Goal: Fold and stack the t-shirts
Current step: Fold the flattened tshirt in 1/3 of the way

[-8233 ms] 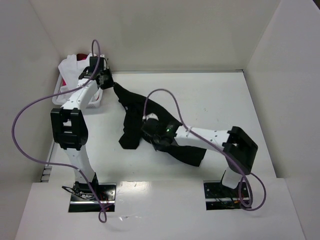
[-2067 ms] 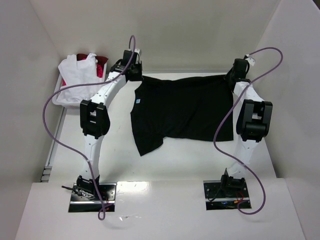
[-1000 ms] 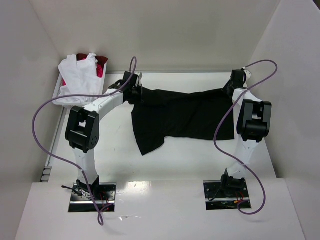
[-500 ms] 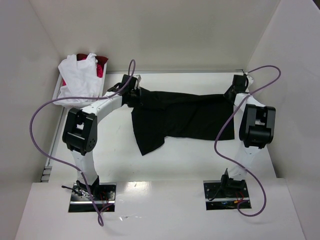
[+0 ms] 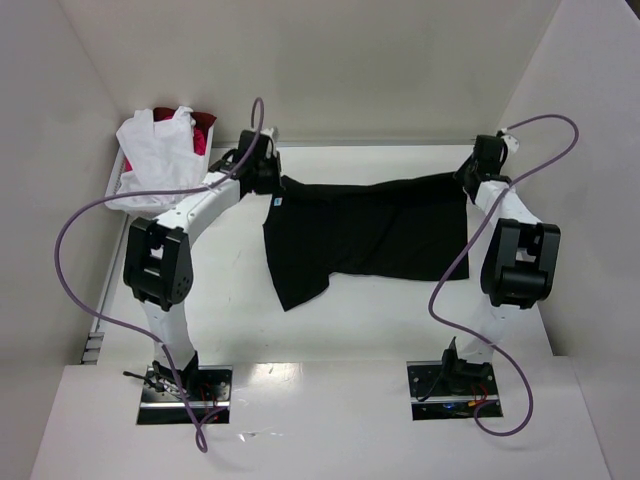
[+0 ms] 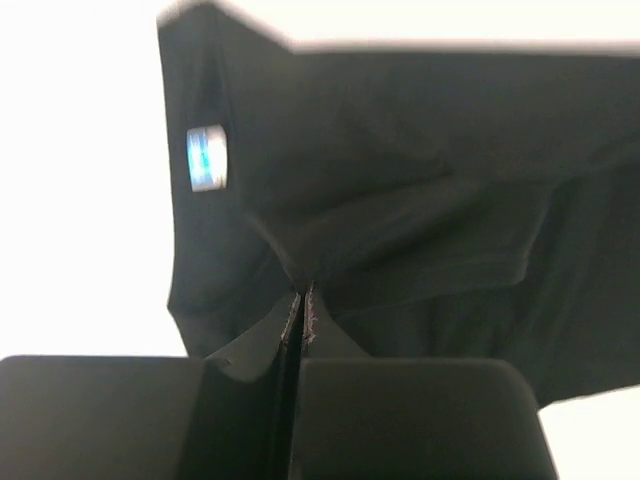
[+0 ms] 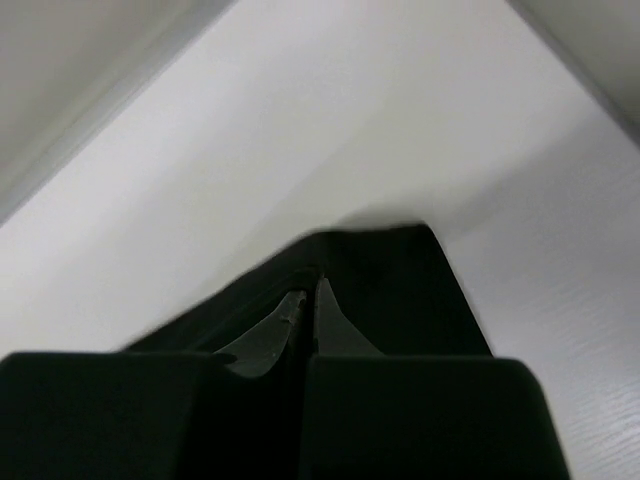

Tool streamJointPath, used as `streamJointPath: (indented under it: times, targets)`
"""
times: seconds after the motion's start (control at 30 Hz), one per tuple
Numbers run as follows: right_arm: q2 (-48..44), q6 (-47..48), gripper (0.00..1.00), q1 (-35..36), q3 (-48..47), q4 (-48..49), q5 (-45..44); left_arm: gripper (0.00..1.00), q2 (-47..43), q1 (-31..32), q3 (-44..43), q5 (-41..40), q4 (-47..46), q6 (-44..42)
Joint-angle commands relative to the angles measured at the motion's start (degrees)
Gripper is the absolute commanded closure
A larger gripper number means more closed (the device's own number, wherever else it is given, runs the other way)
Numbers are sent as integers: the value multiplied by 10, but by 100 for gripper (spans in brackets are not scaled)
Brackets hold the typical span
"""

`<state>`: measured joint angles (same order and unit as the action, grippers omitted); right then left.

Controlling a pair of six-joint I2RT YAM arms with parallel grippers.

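Left gripper (image 6: 300,300): jaws are pressed fully together on a pinch of the black t-shirt (image 5: 370,225); the blue label (image 6: 207,158) is seen just beyond them, to the left.
Right gripper (image 7: 310,290): jaws are pressed together on a shirt corner.
Shirt position: stretched between both jaws, the rest spread on the table (image 5: 350,320).

Black t-shirt (image 5: 370,235) spread wide across the table (image 5: 380,320).
Its far edge is pinched at eleven o'clock by the left gripper (image 5: 268,176) and at one o'clock by the right gripper (image 5: 470,178). A light-blue label (image 5: 276,201) is seen just beside the left gripper. A white t-shirt (image 5: 155,155) and a red t-shirt (image 5: 203,128) are heaped at ten o'clock.
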<state>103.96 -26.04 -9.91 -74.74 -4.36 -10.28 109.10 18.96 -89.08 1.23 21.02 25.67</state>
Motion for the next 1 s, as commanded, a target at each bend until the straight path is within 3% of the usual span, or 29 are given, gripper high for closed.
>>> streamJointPath:
  times: [0.0,0.17,0.57,0.7,0.77,0.87,0.97]
  targets:
    - [4,13,100,-5,-85,9,-11,100,5,-21,-86,-17,-20,-6]
    - [64,24,100,-5,-156,-5,-6,100,69,-26,-248,-47,7,-13]
    - [144,24,100,-5,-203,18,20,100,264,-42,-571,-85,110,-27]
    - [168,29,100,-5,-236,8,20,100,374,-42,-742,-91,189,-33]
    - [178,29,100,-5,-251,8,20,100,420,-42,-888,-91,220,-33]
    - [200,29,100,-5,-280,8,20,100,422,-49,-849,-73,206,-19]
    - [215,29,100,-5,-307,1,20,100,460,-54,-906,-67,233,-14]
